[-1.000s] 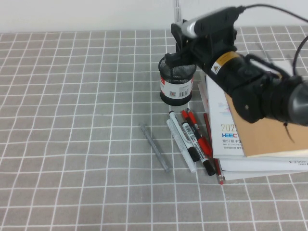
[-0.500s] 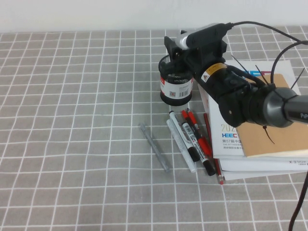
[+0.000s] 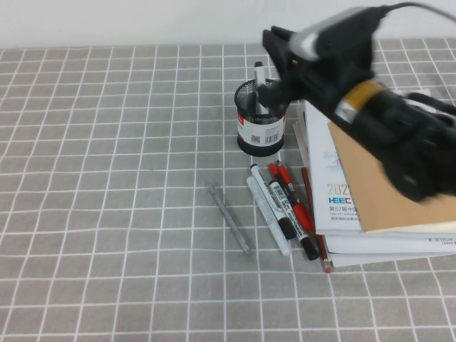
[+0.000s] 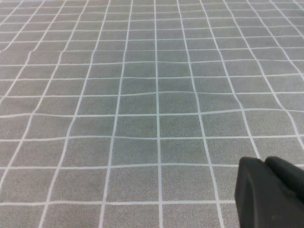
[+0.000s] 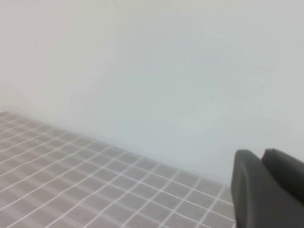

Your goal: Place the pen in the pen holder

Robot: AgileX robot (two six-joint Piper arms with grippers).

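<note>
Nearest me, toward the front edge of the counter, nothing has shifted on the grey white-gridded tablecloth [image 3: 107, 178]. The thin clear-grey pen [image 3: 229, 228] lies alone, and just to its right lies the bunch of white, black-capped and red-capped markers [image 3: 286, 208]. That bunch touches the stack of white and tan-covered books [image 3: 377, 185] at the right edge.

Behind the bunch, toward the back edge, stands the small round black wire-mesh cup with the barcode label [image 3: 261, 121]. The white-barrelled marker with the black cap [image 3: 260, 73] now stands in it on its own, its top poking above the rim.

A second ago that marker was held upright at the cup's mouth. Half a second ago the right arm was pressed low over the mouth. Now the right gripper [image 3: 278, 60] has lifted off and blurs with motion just above and behind the cup. It is closed, and the marker is no longer in it.

The left gripper [image 4: 270, 194] is absent from the high view. It hangs over bare cloth, and it is closed too.

I judge the drop done; only clearing the arm remains.
</note>
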